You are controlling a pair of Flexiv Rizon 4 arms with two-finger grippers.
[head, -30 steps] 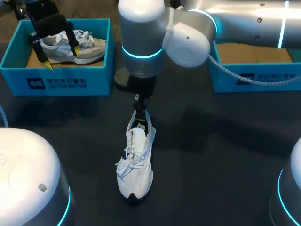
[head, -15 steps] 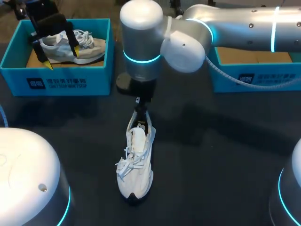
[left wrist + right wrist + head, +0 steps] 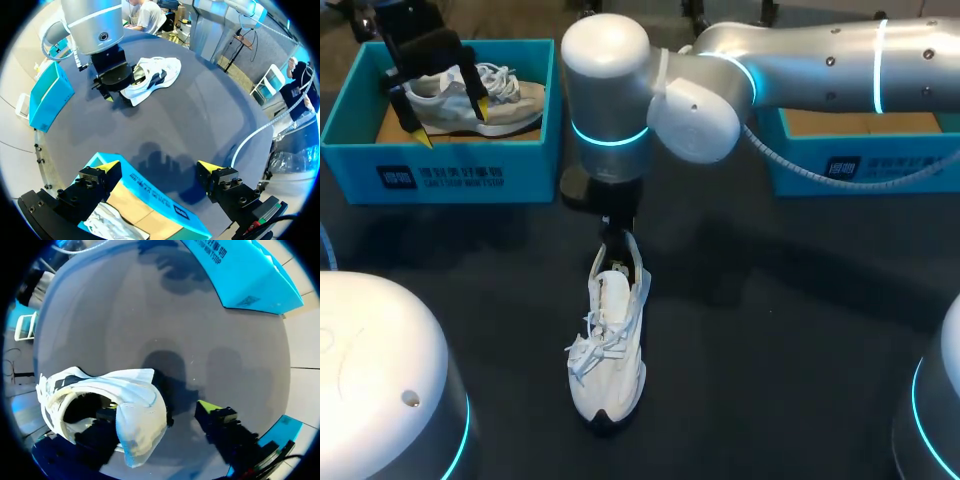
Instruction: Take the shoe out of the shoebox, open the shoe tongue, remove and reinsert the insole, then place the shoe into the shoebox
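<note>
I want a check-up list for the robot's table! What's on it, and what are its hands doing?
Surface: dark table.
Job's things: white shoe lies on the middle of the table, outside the boxes; grey shoe sits in the left blue box; right blue box is partly hidden by the right arm.
Clutter: nothing seen.
Hands: left hand open, fingers well above the grey shoe; right hand open at the white shoe's heel, one finger inside the shoe.
Cables: white ribbed cable runs from the right arm across the right blue box.
Surroundings: people and chairs around the table.
</note>
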